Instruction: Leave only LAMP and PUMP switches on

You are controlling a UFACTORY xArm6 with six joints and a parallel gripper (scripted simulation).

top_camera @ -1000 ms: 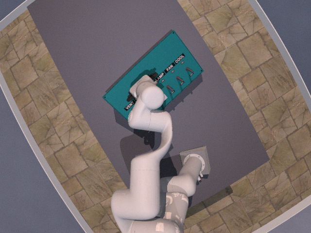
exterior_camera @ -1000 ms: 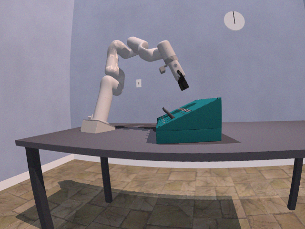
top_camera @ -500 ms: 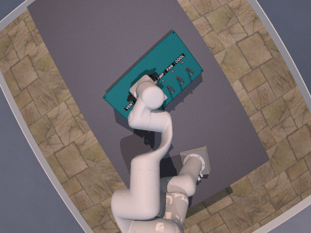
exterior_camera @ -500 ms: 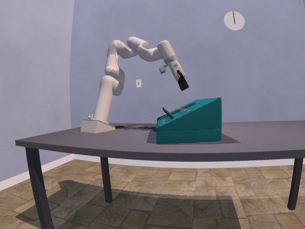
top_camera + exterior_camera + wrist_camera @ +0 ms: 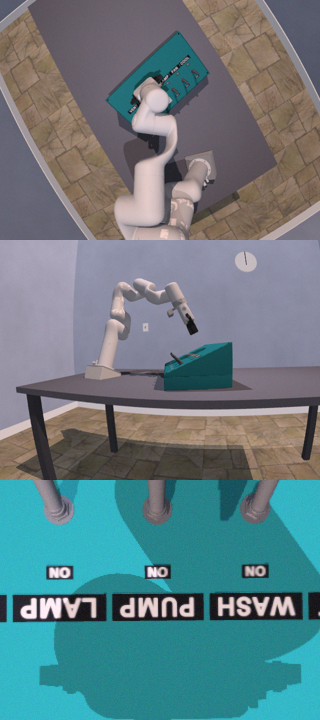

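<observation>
Overhead, fully spread and gripping nothing: end effector (image 5: 191,327), hovering apart from the teal console (image 5: 206,369). Directly beneath, PUMP switch (image 5: 157,507), flanked by LAMP switch (image 5: 57,507) and WASH switch (image 5: 256,505). Farther off, grey desk (image 5: 271,384).

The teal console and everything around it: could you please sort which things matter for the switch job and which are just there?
Job:
- teal sloped console
- LAMP grey toggle lever
- PUMP grey toggle lever
- WASH grey toggle lever
- open black pincer, holding nothing

Just there:
- dark grey table
- round white wall clock
- white wall plate
</observation>
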